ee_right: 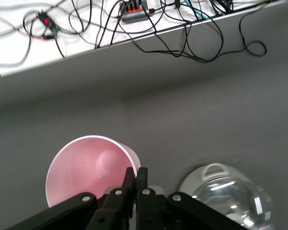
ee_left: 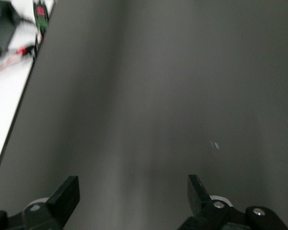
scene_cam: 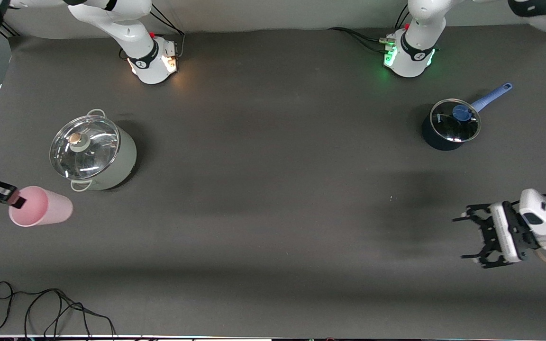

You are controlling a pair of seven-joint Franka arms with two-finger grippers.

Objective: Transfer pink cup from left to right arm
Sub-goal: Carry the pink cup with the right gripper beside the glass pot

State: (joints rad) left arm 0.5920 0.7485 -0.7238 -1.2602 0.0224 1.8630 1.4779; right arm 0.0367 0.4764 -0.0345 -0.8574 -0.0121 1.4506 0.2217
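pink cup point(scene_cam: 41, 206) rim pinched by right pincer point(scene_cam: 17, 201), table's edge.

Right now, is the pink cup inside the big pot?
No, the pink cup sits on the table beside the lidded pot, pinched by the right claw.

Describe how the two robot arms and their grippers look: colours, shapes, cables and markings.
Both arms are glossy white with black joint rings; black cables run to each base. The left arm's base glows green, the right arm's base amber. The left gripper is a black open-frame linkage on a white body. The right gripper has slim, straight black fingers.
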